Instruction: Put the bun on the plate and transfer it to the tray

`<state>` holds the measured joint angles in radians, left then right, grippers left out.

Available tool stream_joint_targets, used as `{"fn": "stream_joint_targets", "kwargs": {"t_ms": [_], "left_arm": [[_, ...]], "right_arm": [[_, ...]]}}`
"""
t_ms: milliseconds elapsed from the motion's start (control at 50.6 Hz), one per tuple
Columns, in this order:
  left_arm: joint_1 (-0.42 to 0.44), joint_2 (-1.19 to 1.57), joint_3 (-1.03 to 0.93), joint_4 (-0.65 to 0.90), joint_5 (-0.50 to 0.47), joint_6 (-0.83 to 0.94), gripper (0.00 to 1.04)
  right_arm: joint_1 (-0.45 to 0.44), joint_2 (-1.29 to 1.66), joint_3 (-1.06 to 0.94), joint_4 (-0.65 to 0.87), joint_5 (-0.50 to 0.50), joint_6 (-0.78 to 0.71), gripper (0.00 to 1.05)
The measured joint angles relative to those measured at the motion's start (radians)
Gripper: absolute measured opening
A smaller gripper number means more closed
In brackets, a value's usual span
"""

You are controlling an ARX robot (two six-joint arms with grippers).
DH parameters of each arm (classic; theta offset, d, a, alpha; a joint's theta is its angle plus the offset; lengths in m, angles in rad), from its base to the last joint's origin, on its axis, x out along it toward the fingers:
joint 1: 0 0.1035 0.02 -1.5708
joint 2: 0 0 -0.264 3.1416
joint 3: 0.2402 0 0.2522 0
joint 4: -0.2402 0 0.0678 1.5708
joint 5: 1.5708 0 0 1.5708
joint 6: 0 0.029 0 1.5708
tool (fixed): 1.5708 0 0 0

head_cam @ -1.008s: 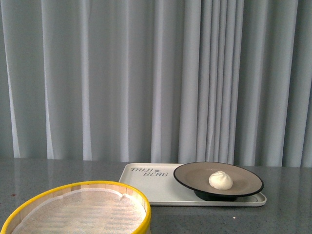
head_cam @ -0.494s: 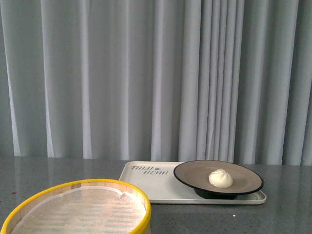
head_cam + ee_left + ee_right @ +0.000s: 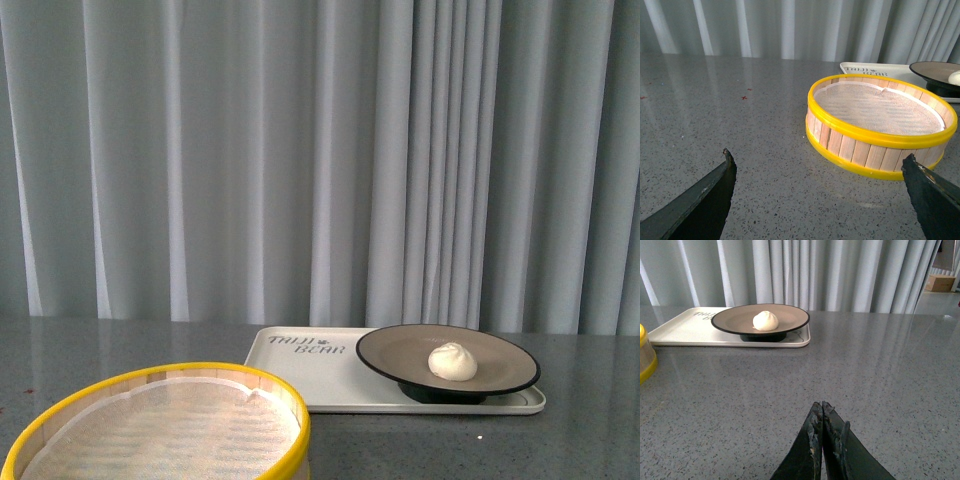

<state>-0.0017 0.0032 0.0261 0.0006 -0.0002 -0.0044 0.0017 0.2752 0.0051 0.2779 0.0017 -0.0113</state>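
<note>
So the bun [image 3: 453, 361] sits on the plate [image 3: 400, 352], a bit right of the plate's middle, and the plate sits on the right half of the tray [image 3: 300, 375], with the lettering end of the tray bare. Going by how things lie, I'd say both parts of the job look done.

Neither arm shows in the front view. From the wrist cameras: the left hand [image 3: 822, 200] is spread wide open with nothing in it, hovering over the desk [image 3: 880, 370] near the steamer basket [image 3: 880, 125] (yellow rim, white liner inside, no buns visible in it). The right hand [image 3: 823, 440] has its fingers pressed together, closed on nothing, and it's well apart from the tray, out over bare desk.

On handling, all guesswork from looks: the bun seems soft and light, the kind of thing that dents or tears at the pleats if squeezed hard. I'd pinch it gently low on the sides, not at the swirled top. The plate looks stiff and glazed, so probably slick, and a chip risk if it's knocked. The rim overhangs a dark foot, so the rim edge is the obvious place to grab, and I'd pick the side away from the bun. Keep it level, since a round bun could roll on that shallow surface.

The tray looks rigid and flat with a low lip.
</note>
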Motion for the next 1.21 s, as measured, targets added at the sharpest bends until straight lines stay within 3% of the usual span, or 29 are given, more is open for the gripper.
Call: {"fn": "stream_joint_targets", "kwargs": {"t_ms": [435, 553, 791, 1206], "left_arm": [[0.000, 0.000, 0.000, 0.000, 0.000, 0.000, 0.98], [0.000, 0.000, 0.000, 0.000, -0.001, 0.000, 0.98], [0.000, 0.001, 0.000, 0.000, 0.000, 0.000, 0.98], [0.000, 0.000, 0.000, 0.000, 0.000, 0.000, 0.98]], "right_arm": [[0.000, -0.106, 0.000, -0.107, 0.000, 0.000, 0.02], [0.000, -0.239, 0.000, -0.269, -0.003, 0.000, 0.02], [0.000, -0.271, 0.000, -0.277, -0.003, 0.000, 0.02], [0.000, -0.271, 0.000, -0.277, -0.003, 0.000, 0.75]]}}
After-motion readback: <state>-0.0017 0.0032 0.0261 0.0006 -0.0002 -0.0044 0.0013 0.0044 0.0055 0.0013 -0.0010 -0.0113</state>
